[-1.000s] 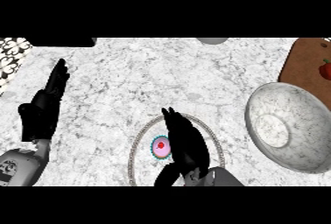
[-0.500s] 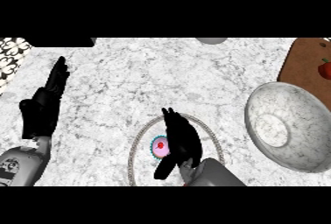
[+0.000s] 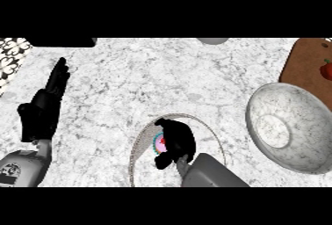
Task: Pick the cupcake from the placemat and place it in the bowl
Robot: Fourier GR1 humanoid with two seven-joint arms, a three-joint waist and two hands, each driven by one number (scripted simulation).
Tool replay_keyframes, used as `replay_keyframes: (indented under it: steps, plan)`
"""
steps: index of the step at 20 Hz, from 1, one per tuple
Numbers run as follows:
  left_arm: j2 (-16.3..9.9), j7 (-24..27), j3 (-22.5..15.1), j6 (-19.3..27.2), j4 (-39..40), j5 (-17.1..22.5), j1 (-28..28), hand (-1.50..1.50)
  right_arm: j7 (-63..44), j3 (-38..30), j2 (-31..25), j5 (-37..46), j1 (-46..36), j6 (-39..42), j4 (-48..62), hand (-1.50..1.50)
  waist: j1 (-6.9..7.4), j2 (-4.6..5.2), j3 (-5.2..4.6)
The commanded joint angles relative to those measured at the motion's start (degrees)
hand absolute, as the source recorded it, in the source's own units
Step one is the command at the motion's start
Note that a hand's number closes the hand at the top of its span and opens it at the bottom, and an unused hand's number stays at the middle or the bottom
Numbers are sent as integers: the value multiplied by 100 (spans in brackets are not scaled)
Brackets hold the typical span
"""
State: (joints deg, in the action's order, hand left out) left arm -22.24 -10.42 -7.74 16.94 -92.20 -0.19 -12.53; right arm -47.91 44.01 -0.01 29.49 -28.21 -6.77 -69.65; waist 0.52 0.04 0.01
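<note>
The cupcake [image 3: 158, 143], pink-topped with a teal wrapper, sits on a round marbled placemat [image 3: 141, 145] at the lower middle of the counter. My right hand [image 3: 176, 140] lies over it with fingers curled down around it, hiding most of the cupcake. The large marbled bowl [image 3: 290, 127] stands to the right, holding nothing. My left hand [image 3: 45, 105] rests at the left, open with fingers pointing up.
A brown cutting board [image 3: 304, 61] with a red fruit [image 3: 326, 70] on it sits at the upper right, just behind the bowl. A patterned floor shows past the counter's edge at the upper left corner, beside a dark object [image 3: 62, 41] at the back edge.
My right hand's fingers, straight before, have curled down over the cupcake and the forearm has moved in closer. The left hand has not moved.
</note>
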Motion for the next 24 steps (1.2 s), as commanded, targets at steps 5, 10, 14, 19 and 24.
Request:
replay_keyframes:
  steps: [5, 10, 14, 19, 24]
  plan:
    - [248, 428, 375, -296, 338, -133, 140, 0, 356, 422, 1, -40, -368, -523, 565, 150, 12, 4, -1]
    - [266, 19, 507, -523, 107, -228, -55, 0, 177, 202, 1, 224, -185, -203, -200, 150, -34, -8, -1]
    - [530, -7, 373, -363, 132, -521, 1, 0, 115, 792, 0, 110, -436, -921, 150, 150, 22, 3, 0]
    - [620, -201, 175, -315, 67, -650, -335, 0, -2029, 2474, 0, -39, -793, -1601, -652, 150, 150, 2, -2]
    - [446, 103, 459, -502, 135, -443, -12, 0, -2587, 2192, -2, 208, -1312, -2089, -1294, 150, 149, -42, -5]
